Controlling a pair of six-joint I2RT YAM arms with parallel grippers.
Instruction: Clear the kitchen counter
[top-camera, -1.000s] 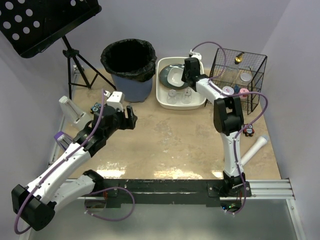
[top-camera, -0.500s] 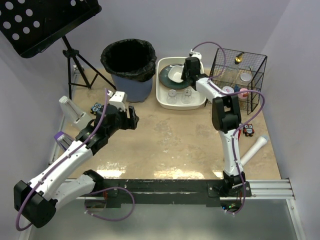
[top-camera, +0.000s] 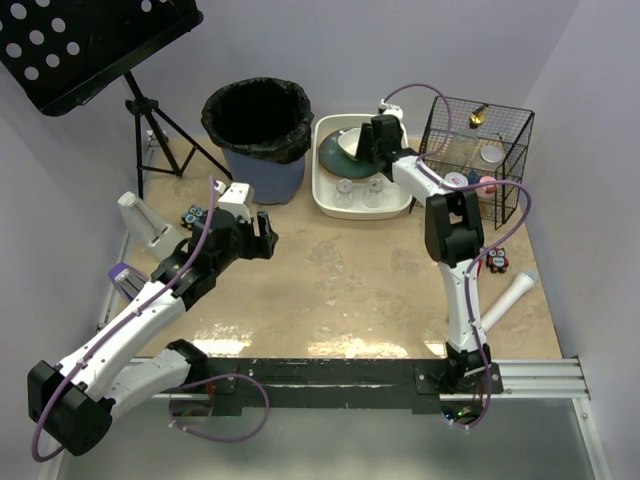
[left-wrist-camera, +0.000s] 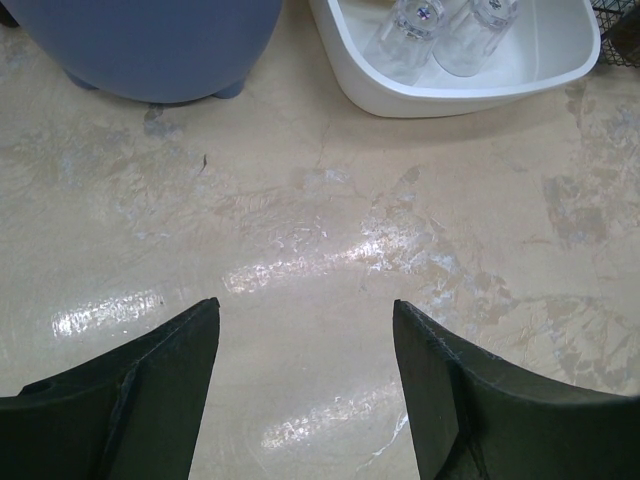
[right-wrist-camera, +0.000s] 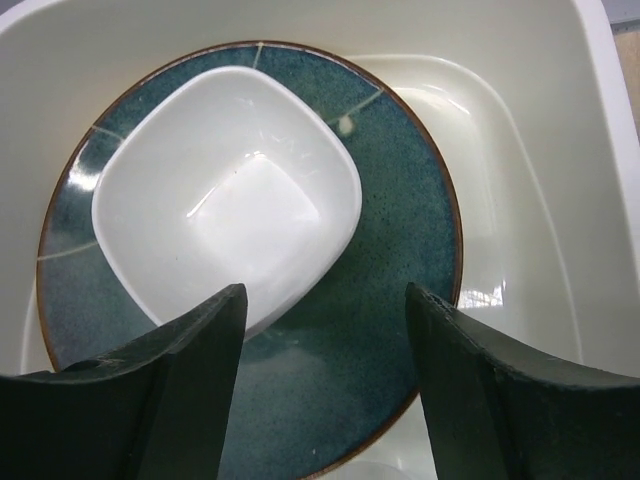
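**Top external view.** The kitchen counter (top-camera: 340, 290), a beige mottled stone-pattern tabletop, fills the middle of the view. Most of its surface is bare, but a white plastic tube (top-camera: 505, 300) lies near its right edge. The right gripper (top-camera: 375, 135) hangs over the white rectangular plastic tub (top-camera: 325, 195) at the far side, close beside the black wire basket (top-camera: 478, 150). Hazard: on withdrawal, the looped purple cable may snag the basket wires. The left gripper (top-camera: 262, 235) is positioned over the counter's left part.

**Left wrist view.** The jaws are spread with nothing between them, and only glossy counter shows below. Two clear drinking glasses (left-wrist-camera: 415, 30) stand in the near end of the tub. Hazard: a forward reach carried too low may scrape the counter or strike the tub wall and topple the glasses.

**Right wrist view.** The jaws are spread and empty above a white square ceramic bowl (right-wrist-camera: 225, 190), which rests on a dark teal round plate (right-wrist-camera: 400, 200) inside the tub. Hazard: any downward drift would bring a finger onto the bowl rim. That could skid the bowl across the plate or chip it
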